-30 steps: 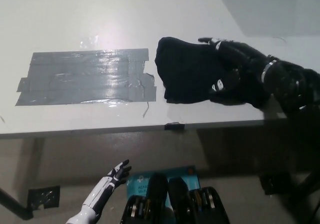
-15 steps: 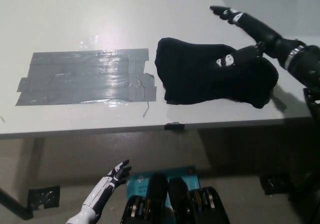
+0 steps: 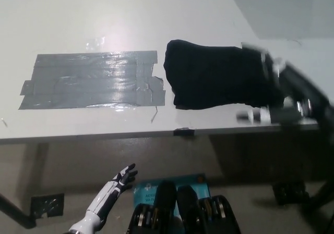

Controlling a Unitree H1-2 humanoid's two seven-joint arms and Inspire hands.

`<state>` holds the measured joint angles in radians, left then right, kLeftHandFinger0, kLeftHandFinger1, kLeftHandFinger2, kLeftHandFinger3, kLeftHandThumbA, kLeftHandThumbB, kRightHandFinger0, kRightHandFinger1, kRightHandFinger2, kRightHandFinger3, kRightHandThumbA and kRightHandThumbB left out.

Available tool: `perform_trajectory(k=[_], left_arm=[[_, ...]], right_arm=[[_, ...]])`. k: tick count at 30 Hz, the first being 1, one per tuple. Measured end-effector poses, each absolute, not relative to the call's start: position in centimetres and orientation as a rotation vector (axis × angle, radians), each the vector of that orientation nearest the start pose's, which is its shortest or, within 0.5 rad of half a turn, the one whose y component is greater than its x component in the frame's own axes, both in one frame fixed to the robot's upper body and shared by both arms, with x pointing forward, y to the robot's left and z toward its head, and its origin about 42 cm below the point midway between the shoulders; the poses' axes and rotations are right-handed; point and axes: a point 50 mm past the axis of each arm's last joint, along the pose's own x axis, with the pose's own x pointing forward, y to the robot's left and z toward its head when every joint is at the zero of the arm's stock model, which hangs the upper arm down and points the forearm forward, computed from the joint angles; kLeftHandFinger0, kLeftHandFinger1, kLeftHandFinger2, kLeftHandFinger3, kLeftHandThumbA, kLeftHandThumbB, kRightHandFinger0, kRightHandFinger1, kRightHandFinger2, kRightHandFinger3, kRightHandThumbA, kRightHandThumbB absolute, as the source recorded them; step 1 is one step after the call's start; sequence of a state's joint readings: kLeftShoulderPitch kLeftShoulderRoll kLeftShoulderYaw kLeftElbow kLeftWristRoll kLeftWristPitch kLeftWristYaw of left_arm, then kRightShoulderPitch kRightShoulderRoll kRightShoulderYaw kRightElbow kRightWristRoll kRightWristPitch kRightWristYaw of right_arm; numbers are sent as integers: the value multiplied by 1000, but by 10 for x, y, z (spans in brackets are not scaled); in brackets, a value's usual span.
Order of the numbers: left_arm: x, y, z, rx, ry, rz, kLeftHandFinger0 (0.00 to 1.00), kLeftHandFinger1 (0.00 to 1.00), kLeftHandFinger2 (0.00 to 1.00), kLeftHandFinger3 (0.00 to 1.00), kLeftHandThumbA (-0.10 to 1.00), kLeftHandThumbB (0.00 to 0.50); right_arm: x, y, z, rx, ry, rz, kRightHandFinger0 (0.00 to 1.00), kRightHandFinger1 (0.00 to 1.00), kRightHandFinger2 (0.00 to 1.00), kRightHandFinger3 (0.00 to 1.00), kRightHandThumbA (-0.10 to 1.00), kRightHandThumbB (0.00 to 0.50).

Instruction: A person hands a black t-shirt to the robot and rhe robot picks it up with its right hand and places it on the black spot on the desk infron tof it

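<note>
— So, what had changed at that moment?

— Half a second before, the right hand was lifted above the black t-shirt with its fingers stretched out. Now it was higher still, above the right end of the cloth near the front edge of the desk. It was blurred by motion, so I could not tell if the fingers were spread or closed on the fabric.

— And the t-shirt itself?

— It lay in the same place as before, bunched on the desk, just right of a patch of grey tape. Its left edge was almost touching the tape but did not cover it.

— What did that mean for the task?

— In my judgement, the placing was not finished. The shirt still had to go left onto the tape.

— Any containers?

— None were on the desk.

— The left hand?

— It hung below the desk edge, fingers loosely apart, holding nothing.
</note>
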<state>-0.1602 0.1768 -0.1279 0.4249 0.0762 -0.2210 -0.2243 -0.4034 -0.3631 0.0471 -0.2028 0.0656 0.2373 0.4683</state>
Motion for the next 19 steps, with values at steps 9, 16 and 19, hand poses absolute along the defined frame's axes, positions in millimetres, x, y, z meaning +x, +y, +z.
perform_trajectory(k=[9, 16, 19], left_arm=[[336, 228, 49, 288, 52, -386, 1000, 1000, 1000, 1000, 1000, 500], [338, 228, 51, 297, 45, -387, 1000, 1000, 1000, 1000, 1000, 500], [338, 228, 51, 299, 46, -387, 1000, 1000, 1000, 1000, 1000, 500]], right_arm=[[281, -254, 127, -17, 53, 485, 1000, 1000, 1000, 1000, 1000, 349], [291, -245, 104, -87, 140, 546, 1000, 1000, 1000, 1000, 1000, 284], [295, -242, 108, -101, 125, 557, 1000, 1000, 1000, 1000, 1000, 268]])
